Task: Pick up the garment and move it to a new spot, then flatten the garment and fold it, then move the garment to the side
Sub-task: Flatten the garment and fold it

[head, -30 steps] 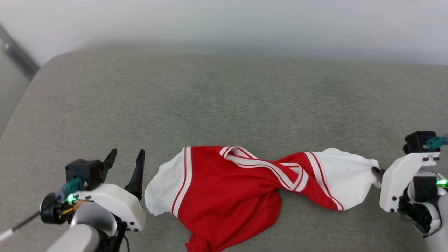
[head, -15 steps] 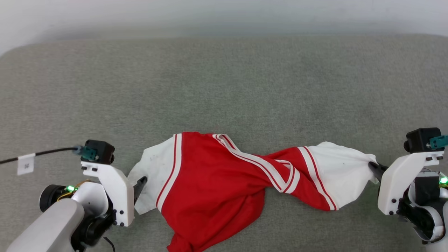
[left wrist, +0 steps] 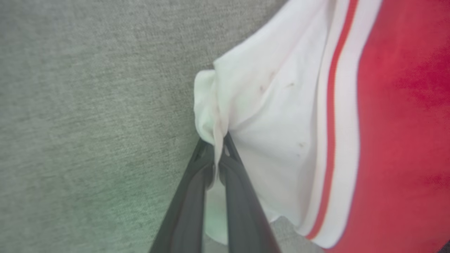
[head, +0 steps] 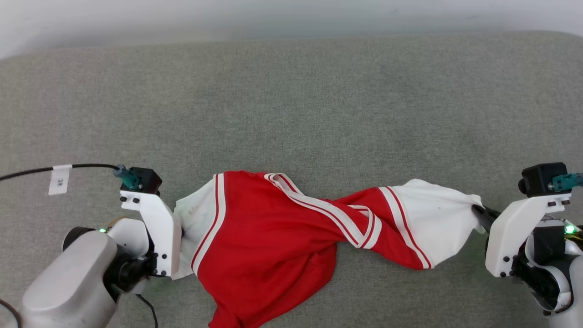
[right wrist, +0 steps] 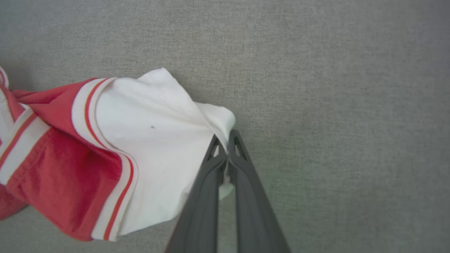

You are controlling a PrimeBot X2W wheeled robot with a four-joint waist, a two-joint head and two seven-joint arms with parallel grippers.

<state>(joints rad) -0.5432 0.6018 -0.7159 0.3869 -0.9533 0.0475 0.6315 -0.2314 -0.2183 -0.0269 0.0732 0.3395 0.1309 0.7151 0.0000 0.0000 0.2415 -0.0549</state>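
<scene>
our left gripper (left wrist: 218,142), apart a second ago, now clamps a white sleeve (left wrist: 267,116) of the thin bright red jersey shirt (head: 273,237); right gripper (right wrist: 226,140) clamps the other sleeve. shirt lies twisted on grey cushion (head: 291,105) — ready to lift, we judge.

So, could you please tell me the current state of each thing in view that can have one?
garment: unfolded, twisted through the middle, stretched between the two grippers, resting on the grey cushion.
left gripper: jaws shut on the white edge at one end of the garment.
right gripper: jaws shut on the white edge at the garment's other end.
</scene>
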